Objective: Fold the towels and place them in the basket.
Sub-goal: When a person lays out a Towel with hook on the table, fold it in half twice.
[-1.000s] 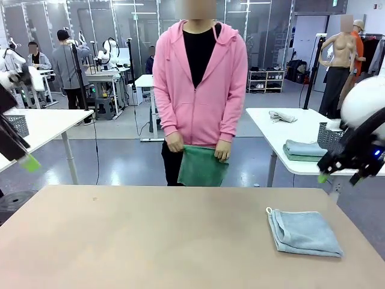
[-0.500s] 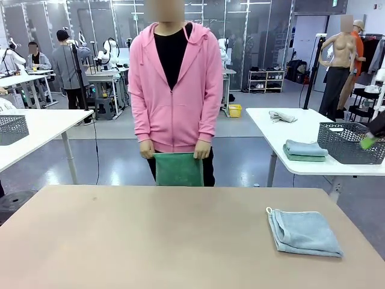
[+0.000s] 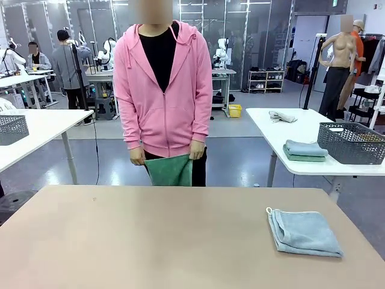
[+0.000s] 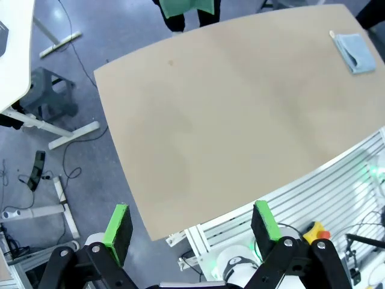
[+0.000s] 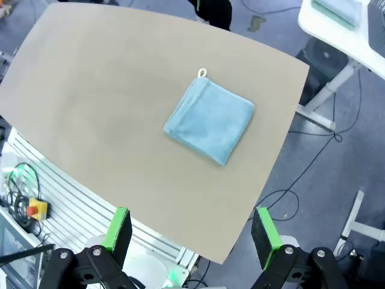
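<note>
While left gripper (image 4: 190, 212) and right gripper (image 5: 190, 213) spread fingers wide, the table (image 3: 150, 241) clips the green towel (image 3: 170, 171).

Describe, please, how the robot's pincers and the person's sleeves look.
The left pincer and right pincer are black jointed linkages with green pads. The person's sleeves are long and pink, part of a zip hoodie over a black top.

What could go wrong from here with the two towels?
1. The person's hands hold the green terry towel just beyond the far edge of the tan table; reaching for it now could meet them.
2. The folded light blue-grey terry towel lies near the table's right edge; a sloppy pinch could drag it off.
3. The dark grey mesh basket stands on a separate white table, possibly a long reach.
</note>
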`<action>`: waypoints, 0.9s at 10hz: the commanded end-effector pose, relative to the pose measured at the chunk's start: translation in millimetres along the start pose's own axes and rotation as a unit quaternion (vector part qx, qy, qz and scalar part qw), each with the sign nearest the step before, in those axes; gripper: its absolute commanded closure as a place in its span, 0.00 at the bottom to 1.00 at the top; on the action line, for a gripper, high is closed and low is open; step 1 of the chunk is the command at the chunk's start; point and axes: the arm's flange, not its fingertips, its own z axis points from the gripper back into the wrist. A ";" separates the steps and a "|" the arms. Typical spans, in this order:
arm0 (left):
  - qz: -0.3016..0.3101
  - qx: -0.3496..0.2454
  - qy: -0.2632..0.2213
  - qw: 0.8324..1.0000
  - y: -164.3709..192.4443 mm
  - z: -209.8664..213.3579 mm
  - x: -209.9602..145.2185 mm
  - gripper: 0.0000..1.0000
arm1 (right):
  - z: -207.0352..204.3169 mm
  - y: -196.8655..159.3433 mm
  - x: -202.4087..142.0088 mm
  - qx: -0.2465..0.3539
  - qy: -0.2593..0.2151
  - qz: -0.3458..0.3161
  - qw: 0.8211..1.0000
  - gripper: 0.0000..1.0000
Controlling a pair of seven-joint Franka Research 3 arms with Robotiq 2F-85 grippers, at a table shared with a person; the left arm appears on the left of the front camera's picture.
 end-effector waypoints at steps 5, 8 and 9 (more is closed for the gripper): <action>0.000 0.000 0.000 1.000 0.0 0.0 0.0 0.00 | 1.8 5.1 -4.6 0.002 -0.004 0.007 1.000 0.00; 0.000 0.000 0.000 1.000 0.0 0.0 0.0 0.00 | 1.8 5.1 -4.6 0.002 -0.004 0.007 1.000 0.00; 0.000 0.000 0.000 1.000 0.0 0.0 0.0 0.00 | 1.8 5.1 -4.6 0.002 -0.004 0.007 1.000 0.00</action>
